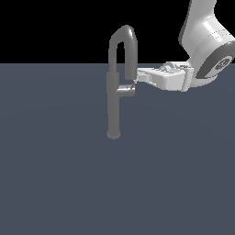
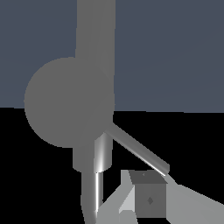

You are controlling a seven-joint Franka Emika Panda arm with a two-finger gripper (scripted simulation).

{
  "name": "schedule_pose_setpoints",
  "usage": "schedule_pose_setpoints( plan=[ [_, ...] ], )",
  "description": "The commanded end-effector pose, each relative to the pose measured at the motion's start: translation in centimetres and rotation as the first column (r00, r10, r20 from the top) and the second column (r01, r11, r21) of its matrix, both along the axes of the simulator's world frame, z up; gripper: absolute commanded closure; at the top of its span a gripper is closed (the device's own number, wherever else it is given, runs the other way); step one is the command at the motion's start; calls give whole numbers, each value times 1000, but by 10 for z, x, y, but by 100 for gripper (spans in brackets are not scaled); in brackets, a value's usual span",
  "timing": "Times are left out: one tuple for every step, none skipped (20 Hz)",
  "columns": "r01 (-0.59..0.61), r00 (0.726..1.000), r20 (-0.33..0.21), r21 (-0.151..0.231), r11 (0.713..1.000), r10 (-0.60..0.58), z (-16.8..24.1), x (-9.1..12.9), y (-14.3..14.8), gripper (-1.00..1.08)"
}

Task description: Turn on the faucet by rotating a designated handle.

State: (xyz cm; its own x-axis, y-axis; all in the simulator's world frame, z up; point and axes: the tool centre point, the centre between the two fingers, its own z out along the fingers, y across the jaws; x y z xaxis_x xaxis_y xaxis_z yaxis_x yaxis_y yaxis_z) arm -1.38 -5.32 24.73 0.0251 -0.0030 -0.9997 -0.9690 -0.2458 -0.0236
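On dark grey-blue worktop (image 1: 55, 183): tall slim grey metal faucet (image 1: 113, 105) upright | short horizontal grey metal handle (image 1: 125, 90) jutting from column toward exterior view's right | white end effector (image 1: 136, 81) at handle tip, apparently touching; spread or pressed together: cannot tell | advice: push near tip, sweep slowly round column, avoid spout.

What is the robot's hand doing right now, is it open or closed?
Gripper: right at the handle of the faucet, but whether its fingers are open or closed cannot be told.
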Motion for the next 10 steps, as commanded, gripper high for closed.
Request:
schedule_pose_setpoints(
  plan=[
    [0,1000,-17,2,1000,0,-16,-9,-3,108],
    [0,1000,-20,2,1000,0,-21,-12,-3,108],
    [0,1000,-22,2,1000,0,-26,-16,-4,108],
    [0,1000,-24,3,1000,0,-32,-19,-5,108],
    [0,1000,-24,3,1000,0,-32,-19,-5,108],
    [-3,1000,7,1,1000,3,-13,-10,-3,108],
    [-3,1000,3,1,1000,3,-21,-12,-3,108],
    [-2,1000,-2,2,1000,2,-28,-13,-3,108],
    [-2,1000,-6,2,1000,2,-35,-14,-4,108],
    [-2,1000,-11,2,1000,2,-42,-16,-4,108]
  ],
)
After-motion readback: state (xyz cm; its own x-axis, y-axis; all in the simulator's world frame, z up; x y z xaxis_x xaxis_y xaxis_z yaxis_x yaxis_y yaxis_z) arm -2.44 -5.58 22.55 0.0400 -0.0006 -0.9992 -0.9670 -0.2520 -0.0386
